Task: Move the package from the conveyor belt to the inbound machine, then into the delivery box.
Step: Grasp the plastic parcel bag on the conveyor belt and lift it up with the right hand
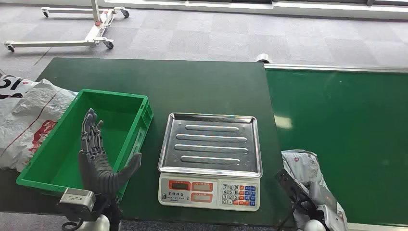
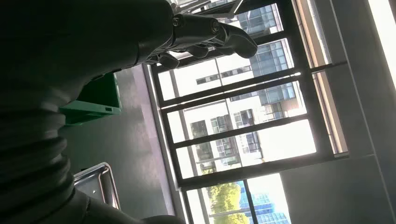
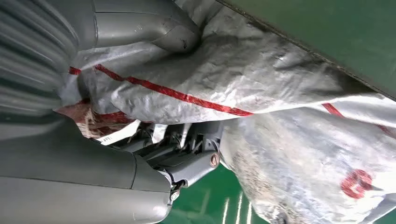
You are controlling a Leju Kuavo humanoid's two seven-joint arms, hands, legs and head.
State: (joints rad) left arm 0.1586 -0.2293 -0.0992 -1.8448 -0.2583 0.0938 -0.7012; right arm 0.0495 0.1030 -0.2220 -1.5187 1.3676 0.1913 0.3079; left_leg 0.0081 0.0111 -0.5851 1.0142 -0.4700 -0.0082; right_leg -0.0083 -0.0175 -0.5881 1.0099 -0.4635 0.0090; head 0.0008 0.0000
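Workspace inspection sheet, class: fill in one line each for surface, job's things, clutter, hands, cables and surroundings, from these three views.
Surface: dark green table; brighter green conveyor belt at its right.
Job's things: grey package with red stripes at the belt's near edge; scale, tray bare; green crate, nothing in it.
Clutter: white printed bags left of the crate.
Hands: left hand raised, fingers apart, holding nothing; right hand grips the package.
Cables: black ones at both wrists.
Surroundings: grey carpet, wheeled white frame, windows.
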